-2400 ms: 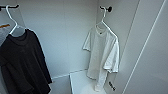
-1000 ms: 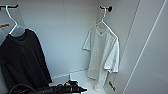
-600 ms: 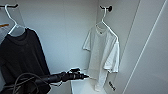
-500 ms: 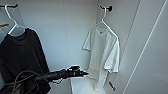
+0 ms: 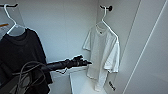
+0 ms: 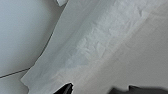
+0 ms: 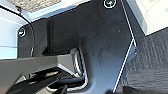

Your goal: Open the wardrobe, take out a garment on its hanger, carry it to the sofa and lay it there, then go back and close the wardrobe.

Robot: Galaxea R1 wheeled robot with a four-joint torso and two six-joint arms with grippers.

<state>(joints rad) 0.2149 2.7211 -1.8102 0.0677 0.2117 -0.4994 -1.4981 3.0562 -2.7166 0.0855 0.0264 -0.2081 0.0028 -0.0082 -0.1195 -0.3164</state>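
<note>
Inside the open wardrobe (image 5: 75, 27), the garment (image 5: 103, 55) is hanging limp and creased on its thin white hanger (image 5: 106, 21), a dark neck label showing but nothing on it readable. The left gripper (image 5: 87, 63) is reaching in, pointing at the fabric just short of it; whether it's parted, I cannot tell. A black top (image 5: 22, 57) is hanging nearby.

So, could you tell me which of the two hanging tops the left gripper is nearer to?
The white short-sleeved T-shirt; the left gripper points at it.
</note>
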